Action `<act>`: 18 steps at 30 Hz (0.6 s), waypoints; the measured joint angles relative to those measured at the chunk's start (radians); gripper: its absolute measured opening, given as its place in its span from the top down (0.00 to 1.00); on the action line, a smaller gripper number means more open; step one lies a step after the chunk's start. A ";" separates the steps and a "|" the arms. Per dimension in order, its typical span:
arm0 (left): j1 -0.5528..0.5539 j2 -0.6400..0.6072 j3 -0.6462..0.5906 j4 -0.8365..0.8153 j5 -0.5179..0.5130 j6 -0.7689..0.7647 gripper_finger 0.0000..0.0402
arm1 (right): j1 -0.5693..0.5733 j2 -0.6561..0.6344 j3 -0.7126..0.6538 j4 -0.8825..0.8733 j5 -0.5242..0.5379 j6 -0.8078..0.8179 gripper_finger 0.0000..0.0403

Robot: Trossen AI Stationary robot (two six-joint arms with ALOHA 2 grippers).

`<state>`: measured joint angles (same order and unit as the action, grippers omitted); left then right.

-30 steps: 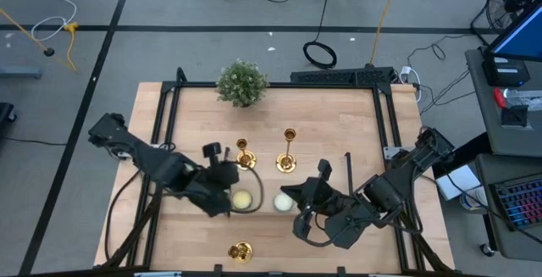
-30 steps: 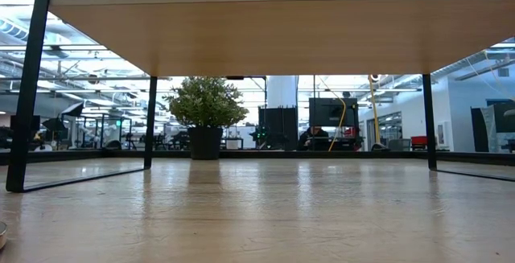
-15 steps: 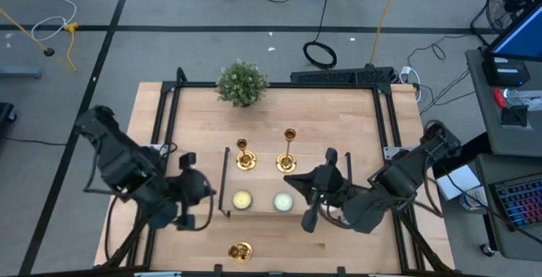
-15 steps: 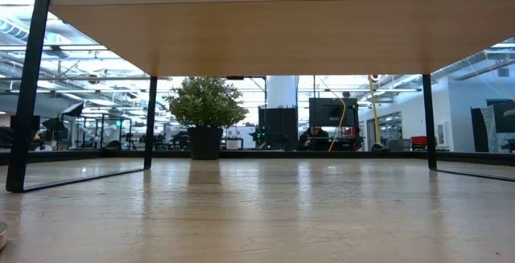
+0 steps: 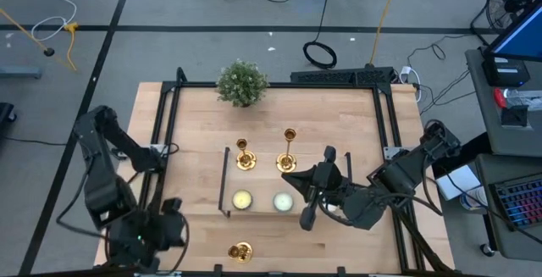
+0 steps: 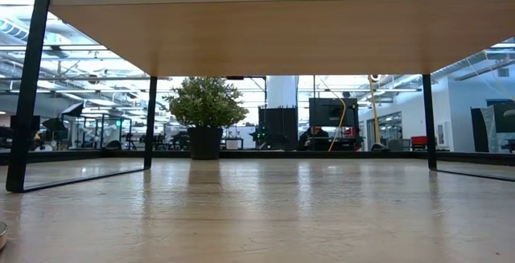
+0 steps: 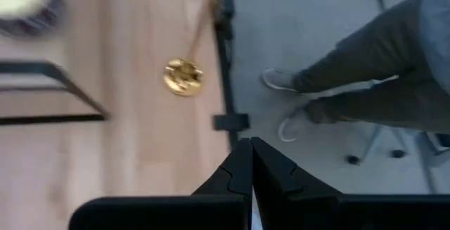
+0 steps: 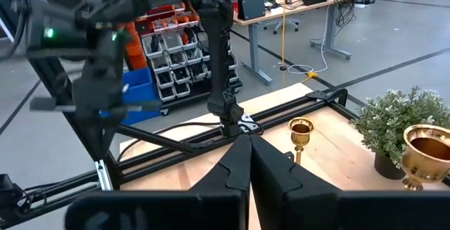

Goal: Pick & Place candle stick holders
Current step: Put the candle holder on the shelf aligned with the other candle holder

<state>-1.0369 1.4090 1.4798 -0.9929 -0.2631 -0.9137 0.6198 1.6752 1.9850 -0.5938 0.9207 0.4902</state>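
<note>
Two gold candle stick holders stand on their bases on the low wooden shelf mid-table. A third holder sits near the table's near edge and shows in the left wrist view. My left gripper is shut and empty at the near left corner. My right gripper is shut and empty, hovering by the shelf's right part. Its wrist view shows two holders.
Two round pale candles sit on the shelf's near side. A green plant stands at the far edge. The shelf's black legs stand on the table. A person's legs are beyond the near edge.
My left gripper has drawn back from the left candle on the shelf toward the table's near left corner. My right gripper has shifted a little toward the far edge, then held still. Candles and holders have stayed in place.
</note>
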 joint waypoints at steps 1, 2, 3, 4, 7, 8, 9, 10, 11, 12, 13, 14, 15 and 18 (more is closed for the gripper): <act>-0.021 0.000 -0.028 0.037 0.000 -0.022 0.99 | -0.001 0.000 0.000 0.000 0.000 0.008 1.00; -0.038 0.000 -0.059 0.072 0.000 -0.046 0.99 | -0.002 0.000 0.000 0.000 -0.001 0.016 1.00; -0.053 0.000 -0.093 0.110 -0.001 -0.075 0.99 | -0.002 0.000 0.000 0.000 -0.001 0.020 1.00; -0.068 0.000 -0.127 0.148 -0.001 -0.104 0.99 | -0.002 0.000 0.000 0.000 -0.002 0.021 1.00; -0.106 0.000 -0.231 0.283 -0.003 -0.178 0.99 | -0.002 0.000 0.000 0.000 -0.006 0.021 1.00; -0.116 0.000 -0.268 0.338 -0.012 -0.197 0.99 | -0.002 0.000 0.000 0.000 -0.006 0.021 1.00; -0.125 0.000 -0.304 0.392 -0.031 -0.210 0.99 | -0.001 0.000 0.000 0.000 -0.007 0.021 1.00; -0.133 0.001 -0.338 0.444 -0.059 -0.219 0.99 | -0.002 0.000 0.000 0.000 -0.008 0.021 1.00; -0.140 0.001 -0.371 0.492 -0.097 -0.223 0.99 | -0.002 0.000 0.000 0.000 -0.008 0.021 1.00; -0.147 0.001 -0.398 0.540 -0.139 -0.223 0.99 | -0.002 0.000 0.000 0.000 -0.008 0.022 1.00; -0.153 0.001 -0.422 0.582 -0.180 -0.222 0.99 | -0.002 0.000 0.000 0.000 -0.008 0.022 1.00; -0.158 0.001 -0.443 0.614 -0.213 -0.213 0.99 | -0.002 0.000 0.000 0.002 -0.008 0.022 1.00; -0.160 0.001 -0.462 0.638 -0.234 -0.203 0.99 | -0.002 0.000 0.000 0.007 -0.007 0.022 1.00; -0.159 0.001 -0.494 0.653 -0.261 -0.169 0.99 | -0.001 0.000 0.000 0.028 -0.007 0.022 1.00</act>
<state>-1.1957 1.4101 0.9860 -0.3399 -0.5242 -1.0831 0.6186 1.6752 1.9850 -0.5659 0.9138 0.5117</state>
